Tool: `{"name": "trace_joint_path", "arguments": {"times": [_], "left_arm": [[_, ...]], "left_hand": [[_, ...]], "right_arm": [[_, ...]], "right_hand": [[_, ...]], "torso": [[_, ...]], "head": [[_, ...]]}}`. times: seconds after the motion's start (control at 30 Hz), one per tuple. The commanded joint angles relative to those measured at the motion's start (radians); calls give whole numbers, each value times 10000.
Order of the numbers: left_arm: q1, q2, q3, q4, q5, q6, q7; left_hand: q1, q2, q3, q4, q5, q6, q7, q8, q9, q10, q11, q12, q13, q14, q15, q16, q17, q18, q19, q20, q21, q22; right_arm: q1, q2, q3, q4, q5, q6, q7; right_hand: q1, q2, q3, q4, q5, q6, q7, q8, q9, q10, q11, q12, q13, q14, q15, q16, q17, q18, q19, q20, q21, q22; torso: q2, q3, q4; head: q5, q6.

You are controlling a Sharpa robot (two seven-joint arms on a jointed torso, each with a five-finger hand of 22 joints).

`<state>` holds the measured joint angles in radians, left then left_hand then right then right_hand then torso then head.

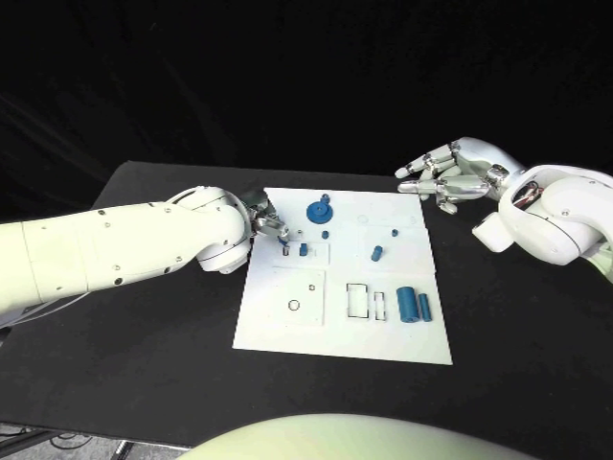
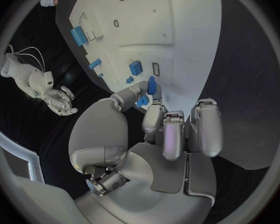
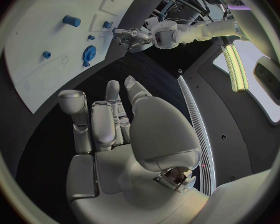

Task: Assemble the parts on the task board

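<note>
One white task board (image 1: pixel 390 335) lay on one black counter (image 1: pixel 528 335), and two silver hands were there, the left hand (image 1: pixel 268 226) and the right hand (image 1: pixel 452 172). On the board I counted one round blue disc part (image 1: pixel 319 211), two blue cylinders side by side (image 1: pixel 415 304), and one small slanted blue piece (image 1: pixel 377 254). Some more tiny blue parts stood near the left hand, too small to count exactly.

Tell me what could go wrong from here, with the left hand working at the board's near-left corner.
1. The left hand pinches a small blue part at its fingertips; the hold looks slight, so the part may slip or tilt.
2. Other small blue pieces sit close by on the white task board; the fingers could knock them.
3. The right hand hovers off the board's far corner, open, so it may not steady the board if it shifts.
</note>
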<state>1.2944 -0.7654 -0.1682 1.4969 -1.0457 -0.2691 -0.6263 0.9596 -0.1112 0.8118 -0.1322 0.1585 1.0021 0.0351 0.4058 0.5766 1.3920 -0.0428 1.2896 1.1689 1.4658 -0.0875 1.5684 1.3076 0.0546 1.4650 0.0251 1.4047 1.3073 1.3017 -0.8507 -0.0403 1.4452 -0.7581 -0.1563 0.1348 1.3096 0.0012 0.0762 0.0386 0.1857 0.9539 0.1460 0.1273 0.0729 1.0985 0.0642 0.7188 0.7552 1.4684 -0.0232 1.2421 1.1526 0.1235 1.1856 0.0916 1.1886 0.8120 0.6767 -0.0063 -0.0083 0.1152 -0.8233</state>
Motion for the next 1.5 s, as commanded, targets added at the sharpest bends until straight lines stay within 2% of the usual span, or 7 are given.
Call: {"name": "trace_joint_path", "arguments": {"times": [0.03, 0.27, 0.57, 1.27, 1.5], "left_arm": [[-27, 83, 2, -106, -192, 403, -161], [-92, 248, 2, -322, -195, 447, -173], [-140, 334, 2, -437, -196, 664, -99], [-180, 331, 3, -329, -487, 1669, -121], [-181, 339, 6, -333, -755, 1819, -149]], "left_hand": [[119, 32, -123, 6, 16, 63, -132, 1797, 160, 81, -27, 76, 42, 1050, -64, 24, 2632, -196, 622, -96, 39, 1916], [141, 50, -246, 44, 18, 110, -164, 1843, 142, 138, -49, 160, 136, 1050, -79, 24, 2632, -205, 636, -107, 81, 1938], [123, 134, -650, 230, 1, 244, -232, 1908, 26, 256, -96, 341, 340, 1050, -111, 24, 2632, -223, 661, -131, 155, 1982], [404, 99, -1033, 139, 7, 399, -291, 1858, -253, 405, -141, 588, 679, 1050, -142, 24, 2632, -222, 661, -154, 138, 1990], [440, 121, -1136, 167, 6, 443, -293, 1822, -369, 397, -144, 595, 690, 1050, -147, 24, 2632, -222, 661, -161, 136, 1994]], "right_arm": [[-6, 1, 0, 15, -55, 42, 88], [-6, -2, 0, 23, -56, 45, 86], [-6, -6, 0, 33, -57, 47, 77], [-6, -19, 0, 42, -58, 61, 89], [-6, -24, 0, 48, -58, 64, 93]], "right_hand": [[59, 46, -51, -33, -31, 35, 14, 40, -14, 14, -66, -27, -13, 156, 42, -31, -12, 159, -25, -22, -64, -9], [59, 46, -51, -33, -31, 35, 14, 40, -14, 14, -66, -27, -13, 156, 42, -31, -12, 159, -25, -22, -64, -9], [59, 46, -51, -33, -31, 35, 14, 40, -14, 14, -66, -27, -13, 156, 42, -31, -12, 159, -25, -22, -64, -9], [67, 44, -60, -34, -25, 30, 15, 42, -15, 12, -65, -28, -20, 159, 42, -30, -3, 158, -21, -23, -68, -10], [64, 44, -64, -31, -25, 30, 15, 42, -16, 12, -64, -28, -21, 159, 42, -32, -5, 159, -22, -23, -71, -15]], "torso": [[-2, -3, 1], [3, -12, -3], [-8, -1, -1], [-5, 1, 3], [-3, 5, 8]], "head": [[-7, -31], [-10, -45], [-44, -91], [-53, -142], [-55, -152]]}}
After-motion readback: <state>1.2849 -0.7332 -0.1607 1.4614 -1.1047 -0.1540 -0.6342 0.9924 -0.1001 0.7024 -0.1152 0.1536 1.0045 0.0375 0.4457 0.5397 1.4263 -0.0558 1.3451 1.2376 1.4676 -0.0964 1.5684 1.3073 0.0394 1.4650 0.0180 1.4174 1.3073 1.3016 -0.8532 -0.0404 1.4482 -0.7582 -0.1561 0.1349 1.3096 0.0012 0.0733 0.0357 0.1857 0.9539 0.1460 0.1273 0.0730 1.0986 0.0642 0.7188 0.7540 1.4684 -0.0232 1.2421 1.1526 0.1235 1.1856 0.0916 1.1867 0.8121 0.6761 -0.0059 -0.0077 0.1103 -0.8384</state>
